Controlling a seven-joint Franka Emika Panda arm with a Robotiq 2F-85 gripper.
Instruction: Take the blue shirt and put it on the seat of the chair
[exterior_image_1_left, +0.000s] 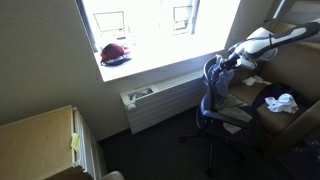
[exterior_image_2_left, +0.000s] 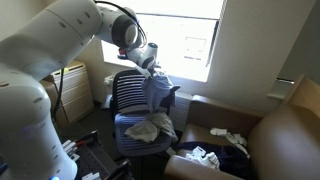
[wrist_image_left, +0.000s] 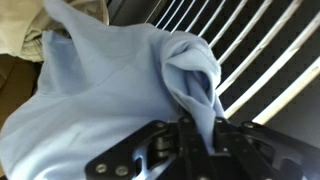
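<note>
In an exterior view: arm (exterior_image_1_left: 275, 38) reaching in to the chair (exterior_image_1_left: 222, 110) below the window (exterior_image_1_left: 150, 20), gripper (exterior_image_1_left: 228, 60) up at the top of the backrest. Too small there to read the grip, or to tell blue fabric from the chair.

In an exterior view: in the gripper (exterior_image_2_left: 150, 58), the shirt (exterior_image_2_left: 157, 92), still hanging on the back over the seat (exterior_image_2_left: 127, 130), lower edge touching or nearly touching a beige cloth (exterior_image_2_left: 150, 128) already lying on the seat. Just gripped at the top of the back, presumably to be lifted off before lowering.

In the wrist view: gripper (wrist_image_left: 185, 130) clamped on a bunched fold of the shirt (wrist_image_left: 100, 90), pinched near an edge, leaving the rest to drape free. Slats of the back (wrist_image_left: 250, 50) behind, cloth (wrist_image_left: 20, 25) in the corner. Not yet resting on the seat; lifting off the back, lowering and release left to do, by this look
</note>
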